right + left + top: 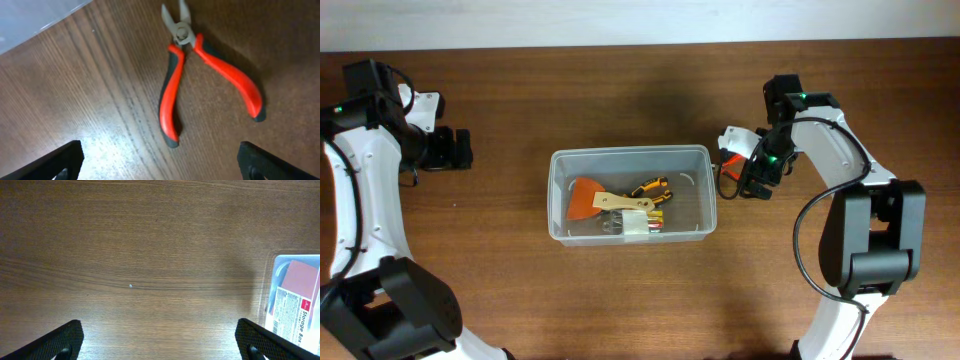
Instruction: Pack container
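Note:
The clear plastic container (630, 158) stands mid-table and holds an orange scraper (584, 196), a wood-handled tool (625, 203) and yellow-black pliers (650, 188). Red-handled pliers (726, 167) lie on the table just right of it. In the right wrist view the red-handled pliers (200, 75) lie with handles spread, jaws toward the top edge of the frame. My right gripper (160, 162) is open and empty just above them, also seen overhead (742, 180). My left gripper (460, 150) is open and empty, well left of the container. The container's labelled end (295, 305) shows in the left wrist view.
The container's corner (30, 20) shows at the upper left of the right wrist view. A small whitish case (638, 226) lies inside the container near its front wall. Bare wooden table (150, 255) lies under the left gripper (160, 340).

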Available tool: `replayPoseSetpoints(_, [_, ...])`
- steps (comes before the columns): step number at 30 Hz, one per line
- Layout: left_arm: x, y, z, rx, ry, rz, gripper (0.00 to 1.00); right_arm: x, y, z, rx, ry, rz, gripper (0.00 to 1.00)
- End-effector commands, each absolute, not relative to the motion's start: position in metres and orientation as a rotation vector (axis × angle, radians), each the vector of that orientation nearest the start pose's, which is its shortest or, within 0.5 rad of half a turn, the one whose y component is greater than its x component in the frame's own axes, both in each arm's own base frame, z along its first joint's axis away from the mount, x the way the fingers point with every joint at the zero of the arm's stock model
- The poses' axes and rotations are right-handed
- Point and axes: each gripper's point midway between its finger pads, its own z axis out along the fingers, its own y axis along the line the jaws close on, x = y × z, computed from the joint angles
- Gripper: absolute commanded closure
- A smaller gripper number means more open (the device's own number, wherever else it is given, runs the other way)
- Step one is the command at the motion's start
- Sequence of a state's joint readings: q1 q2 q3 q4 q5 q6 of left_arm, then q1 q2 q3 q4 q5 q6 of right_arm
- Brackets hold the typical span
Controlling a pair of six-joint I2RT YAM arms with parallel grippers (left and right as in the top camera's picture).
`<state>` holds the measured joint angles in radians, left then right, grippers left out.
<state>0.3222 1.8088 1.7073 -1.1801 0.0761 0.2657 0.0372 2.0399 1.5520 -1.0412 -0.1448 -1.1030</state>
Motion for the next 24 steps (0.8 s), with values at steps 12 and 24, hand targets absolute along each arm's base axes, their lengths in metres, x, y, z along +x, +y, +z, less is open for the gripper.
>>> replayPoseSetpoints(12, [0.385, 0.116, 0.165, -0.089, 2.849, -0.008, 0.01, 0.387, 0.043, 0.016, -1.752, 2.587, 0.112, 0.01])
replayPoseSetpoints(24, [0.385, 0.116, 0.165, -0.089, 2.849, -0.008, 0.01, 0.384, 0.043, 0.006, -1.765, 2.606, 0.127, 0.01])
